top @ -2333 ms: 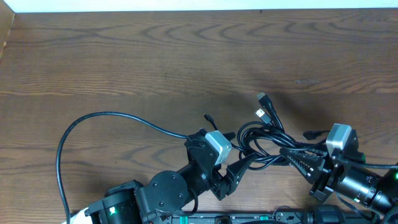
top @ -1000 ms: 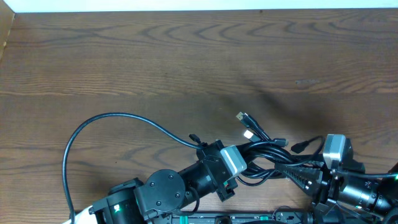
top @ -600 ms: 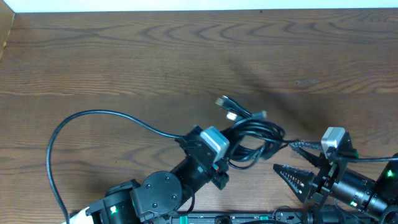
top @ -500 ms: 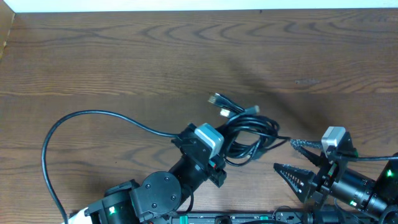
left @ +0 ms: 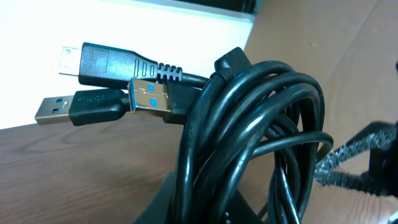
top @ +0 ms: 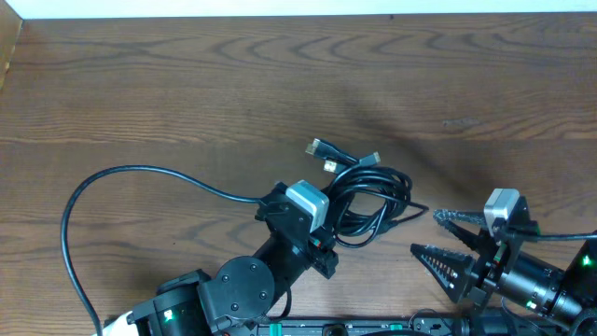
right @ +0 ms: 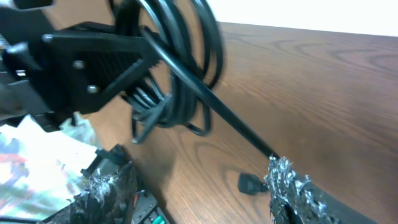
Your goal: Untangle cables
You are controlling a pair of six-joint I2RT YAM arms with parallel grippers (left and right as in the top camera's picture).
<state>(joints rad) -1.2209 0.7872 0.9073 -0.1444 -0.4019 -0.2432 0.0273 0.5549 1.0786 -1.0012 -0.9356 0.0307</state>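
The cables [top: 373,198] are a black coiled bundle at mid-table, with three plugs [top: 326,154] sticking out at its upper left. One short strand loops out to the right. My left gripper [top: 326,229] is shut on the coil's left side. In the left wrist view the coil [left: 249,124] fills the frame above the jaws [left: 249,208], with a blue-tongued USB plug [left: 149,93] beside it. My right gripper [top: 431,238] stands open to the right of the coil, holding nothing. A loose plug end [right: 249,182] lies by its right finger [right: 292,186].
The wooden table [top: 280,84] runs up to a white wall edge at the top. The arm bases and their own thick wiring crowd the front edge [top: 373,327]. The left arm's black gripper body [right: 93,68] shows in the right wrist view.
My right gripper has opened and let go of the cables. The left gripper has carried the coil leftward and away from the right one, its plugs moving up and left.
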